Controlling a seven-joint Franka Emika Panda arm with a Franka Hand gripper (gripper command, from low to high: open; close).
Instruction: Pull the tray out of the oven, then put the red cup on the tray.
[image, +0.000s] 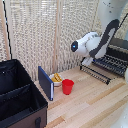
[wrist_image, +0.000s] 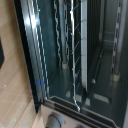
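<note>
A staged robot test bench set up to look like a kitchen corner.

A pale wooden plank tabletop (image: 95, 102) stands before woven cream screens (image: 45, 30) that close off the background, more like a lab booth than a real home. A white robot arm (image: 95, 42) works at a countertop oven (image: 119, 50) with its wire tray (image: 107, 64). Household props sit nearby: a red cup (image: 67, 86), a small bowl (image: 56, 80), a blue board (image: 46, 83) and a black fabric bin (image: 20, 95).

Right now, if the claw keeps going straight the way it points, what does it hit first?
Most likely the wire tray in the oven: the wrist view looks right into the cavity at its wires. The claw itself isn't visible, so depth is uncertain.
</note>
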